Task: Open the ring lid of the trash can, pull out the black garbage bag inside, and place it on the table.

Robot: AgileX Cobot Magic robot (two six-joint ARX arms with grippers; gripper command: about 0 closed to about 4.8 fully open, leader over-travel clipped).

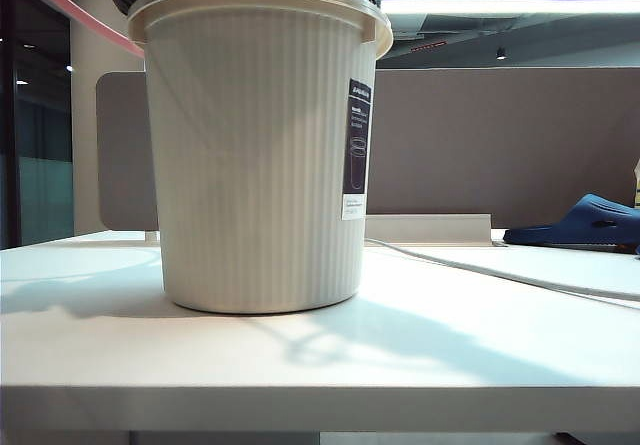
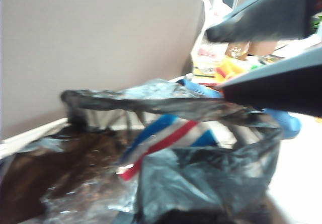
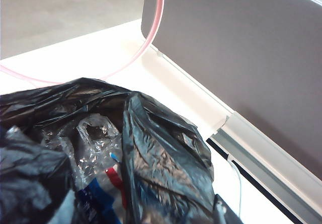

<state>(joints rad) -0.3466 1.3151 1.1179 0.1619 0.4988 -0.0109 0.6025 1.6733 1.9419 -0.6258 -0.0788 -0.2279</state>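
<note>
Left gripper: above the can's mouth, its two dark fingers clenched on a stretched fold of the black garbage bag.
Right gripper: over the bag at the can's top; only a dark corner of it shows in its own wrist view, and the fingers are spread wide but closing, with nothing seen between them.
Black garbage bag: inside the trash can, glossy and crinkled, bulging just above the cream rim; a red, white and blue striped wrapper lies in its open mouth.
Ring lid: thin pink hoop, off the rim, tilted up and away on the can's left.
Trash can: upright on the table, long axis vertical, wider at the top.
Label: dark rectangle with a white lower strip, on the can's right side; print too small to read.
Blue slipper: far right on the table, well apart.
</note>
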